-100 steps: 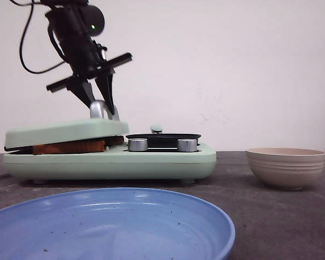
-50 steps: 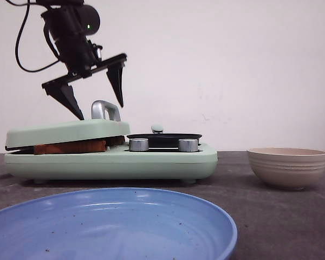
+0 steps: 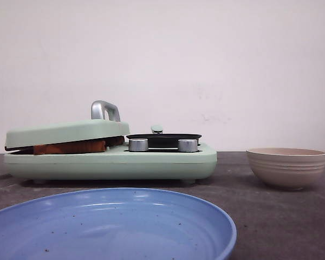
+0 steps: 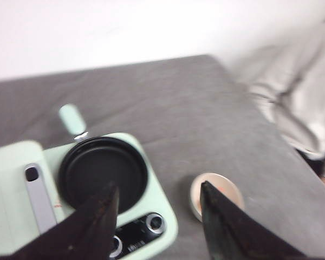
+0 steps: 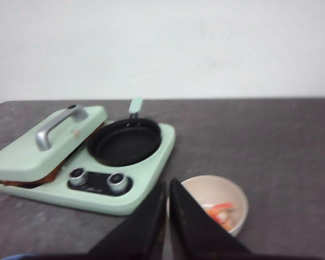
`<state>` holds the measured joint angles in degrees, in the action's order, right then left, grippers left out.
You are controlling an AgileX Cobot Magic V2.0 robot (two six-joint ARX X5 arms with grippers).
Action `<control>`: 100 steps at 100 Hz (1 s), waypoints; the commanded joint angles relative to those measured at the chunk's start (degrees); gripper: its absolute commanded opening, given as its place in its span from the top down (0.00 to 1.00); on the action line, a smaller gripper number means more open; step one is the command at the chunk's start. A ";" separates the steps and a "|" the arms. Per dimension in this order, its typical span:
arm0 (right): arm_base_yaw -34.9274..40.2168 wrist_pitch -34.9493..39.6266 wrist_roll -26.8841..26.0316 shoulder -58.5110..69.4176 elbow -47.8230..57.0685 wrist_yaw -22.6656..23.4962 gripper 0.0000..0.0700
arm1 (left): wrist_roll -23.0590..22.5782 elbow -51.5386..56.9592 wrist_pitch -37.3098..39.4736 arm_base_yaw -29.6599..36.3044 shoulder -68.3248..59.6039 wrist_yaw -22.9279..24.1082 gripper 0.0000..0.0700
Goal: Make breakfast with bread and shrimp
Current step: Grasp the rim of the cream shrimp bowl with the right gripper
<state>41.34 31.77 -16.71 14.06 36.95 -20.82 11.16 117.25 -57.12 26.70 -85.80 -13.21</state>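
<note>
The bread lies under the closed pale-green lid of the breakfast maker, with only its brown crust edge showing. The shrimp, orange-red, lies in the beige bowl to the right of the maker. My left gripper is open and empty, high above the black round pan and the bowl. My right gripper is shut on nothing, held back on the near side, short of the maker and the bowl. Neither gripper shows in the front view.
The maker has a silver lid handle, two silver knobs and a black pan on its right half. A large blue plate sits at the near edge. The beige bowl stands to the right.
My left gripper let go of the lid handle, opened, and rose out of the front view. The lid stays down on the bread.
</note>
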 commanded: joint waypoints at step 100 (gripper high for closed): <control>-38.77 10.86 2.97 69.72 30.47 38.12 0.17 | -6.01 1.29 -24.55 7.82 33.03 28.41 1.00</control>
<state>3.42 40.82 -16.93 81.67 66.89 17.61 5.85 117.27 -81.25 34.15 -52.31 15.05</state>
